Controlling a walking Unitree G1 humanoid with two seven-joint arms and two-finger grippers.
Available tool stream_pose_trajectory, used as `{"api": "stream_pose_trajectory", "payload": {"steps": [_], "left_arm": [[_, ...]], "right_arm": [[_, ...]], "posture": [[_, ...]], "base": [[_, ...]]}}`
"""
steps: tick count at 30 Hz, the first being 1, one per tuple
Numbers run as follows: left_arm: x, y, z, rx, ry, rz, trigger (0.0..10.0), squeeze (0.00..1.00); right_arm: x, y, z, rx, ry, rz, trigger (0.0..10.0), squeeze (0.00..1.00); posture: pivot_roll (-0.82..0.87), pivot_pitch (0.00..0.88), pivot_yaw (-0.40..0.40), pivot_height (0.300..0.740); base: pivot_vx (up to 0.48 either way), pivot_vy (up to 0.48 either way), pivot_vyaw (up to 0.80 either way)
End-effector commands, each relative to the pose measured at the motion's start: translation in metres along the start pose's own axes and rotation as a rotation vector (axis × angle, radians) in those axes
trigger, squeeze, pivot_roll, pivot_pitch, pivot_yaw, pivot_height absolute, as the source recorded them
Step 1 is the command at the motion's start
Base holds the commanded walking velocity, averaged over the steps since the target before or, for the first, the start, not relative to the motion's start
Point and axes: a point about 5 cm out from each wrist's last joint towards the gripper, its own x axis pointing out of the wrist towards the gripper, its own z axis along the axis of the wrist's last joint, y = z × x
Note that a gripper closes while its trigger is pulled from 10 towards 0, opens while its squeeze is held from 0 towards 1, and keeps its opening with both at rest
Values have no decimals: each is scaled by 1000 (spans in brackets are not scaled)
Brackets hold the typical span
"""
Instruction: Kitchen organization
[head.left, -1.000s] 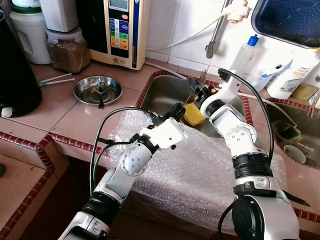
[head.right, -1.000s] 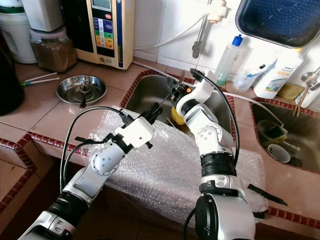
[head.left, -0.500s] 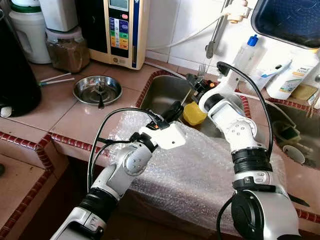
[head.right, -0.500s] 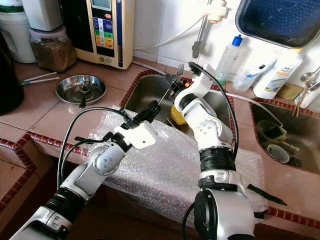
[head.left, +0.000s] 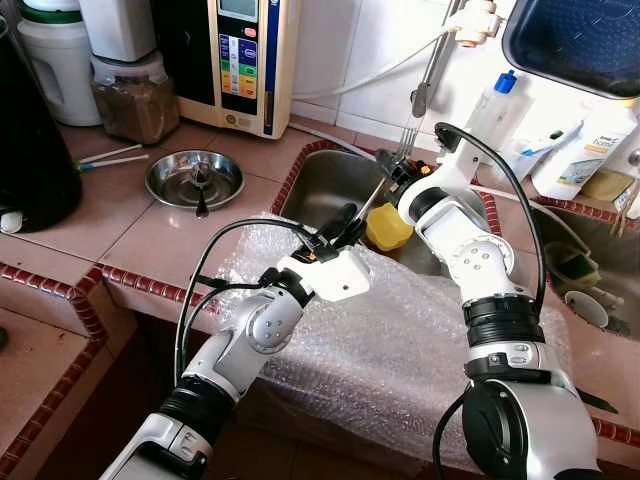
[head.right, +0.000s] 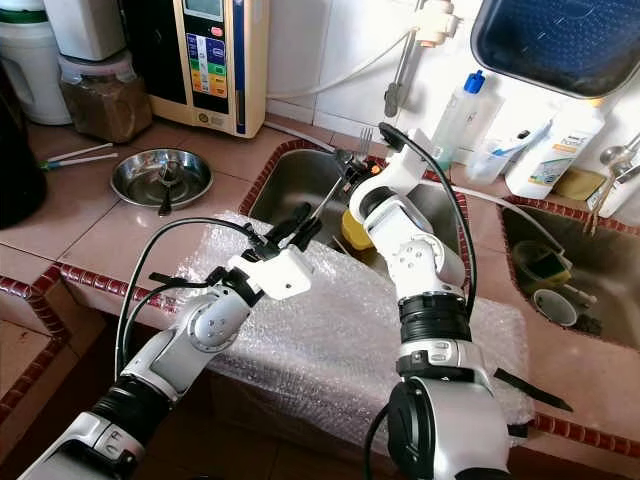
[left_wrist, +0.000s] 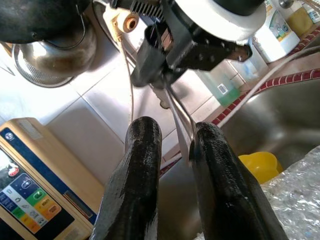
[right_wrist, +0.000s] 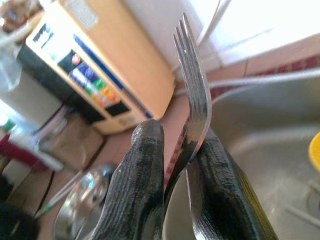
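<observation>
Fork clamped by right gripper over sink; left gripper parted around handle.

Legible text: none. Water purifier, beyond the left gripper: coloured button panel, lettering unreadable. White bottle, past the right gripper: label blurred.

One fork, one yellow cup and one steel dish (a spoon lies in it). Two sinks, one bubble-wrap sheet, two chopsticks.
</observation>
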Motion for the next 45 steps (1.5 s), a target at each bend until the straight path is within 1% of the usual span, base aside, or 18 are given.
{"api": "stream_pose_trajectory", "payload": {"steps": [1, 7, 10, 12, 13, 15, 16, 17, 19, 24, 29, 35, 36, 37, 39, 41, 42, 45], "left_arm": [[1, 25, 1, -12, -30, 145, 10000, 1000], [-6, 27, -4, -92, 9, 168, 10000, 1000], [-10, 28, -6, -164, 41, 194, 10000, 1000], [-14, 30, -9, -252, 69, 216, 10000, 1000], [-14, 30, -9, -252, 69, 216, 10000, 1000], [-18, 29, -12, -340, 99, 216, 10000, 1000], [-18, 29, -12, -340, 99, 216, 10000, 1000], [-19, 25, -13, -427, 113, 191, 10000, 1000], [-19, 25, -13, -427, 113, 191, 10000, 1000], [-21, 16, -9, -584, 140, 106, 10000, 1000], [-24, 13, -5, -595, 139, 46, 10000, 1000], [-30, 10, -5, -623, 163, 28, 10000, 1000], [-33, 7, -5, -639, 179, 11, 10000, 1000], [-33, 7, -5, -639, 179, 11, 10000, 1000], [-34, 5, -4, -648, 185, -1, 10000, 1000], [-32, 6, 0, -654, 179, -7, 10000, 1000], [-31, 7, 0, -655, 181, -9, 10000, 1000], [-32, 8, 0, -650, 190, -13, 10000, 1000]], "right_arm": [[-12, -41, 32, -54, -125, -181, 0, 0], [-6, -40, 41, -188, -180, -181, 0, 0], [-6, -42, 42, -347, -198, -179, 0, 0], [-8, -42, 40, -534, -211, -155, 0, 0], [-8, -42, 40, -534, -211, -155, 0, 0], [-9, -47, 33, -636, -197, -146, 0, 0], [-9, -47, 33, -636, -197, -146, 0, 0], [-9, -52, 22, -682, -172, -130, 0, 0], [-9, -52, 22, -682, -172, -130, 0, 0], [-9, -61, -6, -754, -78, -77, 0, 0], [-8, -62, -20, -828, 22, 4, 0, 0], [-2, -55, -17, -881, 92, 60, 0, 0], [-1, -58, -16, -868, 104, 41, 2549, 1000], [-1, -58, -16, -868, 104, 41, 2549, 1000], [-3, -63, -17, -839, 120, 8, 10000, 1000], [-7, -74, -22, -815, 151, -51, 10000, 1000], [-9, -80, -27, -762, 178, -87, 10000, 1000], [-12, -85, -35, -701, 207, -123, 10000, 1000]], "posture": [[79, 0, -155, 740], [95, 0, -152, 740], [105, 0, -151, 740], [111, 0, -147, 740], [111, 0, -147, 740], [118, 0, -143, 740], [118, 0, -143, 740], [123, 0, -138, 740], [123, 0, -138, 740], [137, 0, -126, 740], [148, 0, -96, 740], [126, 0, -57, 740], [124, 0, -49, 740], [124, 0, -49, 740], [130, 0, -46, 740], [136, 0, -42, 740], [138, 0, -40, 740], [132, 0, -32, 740]], "base": [[0, 0, 0], [0, 0, 0], [0, 0, 0], [0, 0, 0], [0, 0, 0], [0, 0, 0], [0, 0, 0], [0, 0, 0], [0, 0, 0], [0, 0, 0], [0, 0, 0], [0, 0, 0], [0, 0, 0], [0, 0, 0], [0, 0, 0], [0, 0, 0], [0, 0, 0], [0, 0, 0]]}}
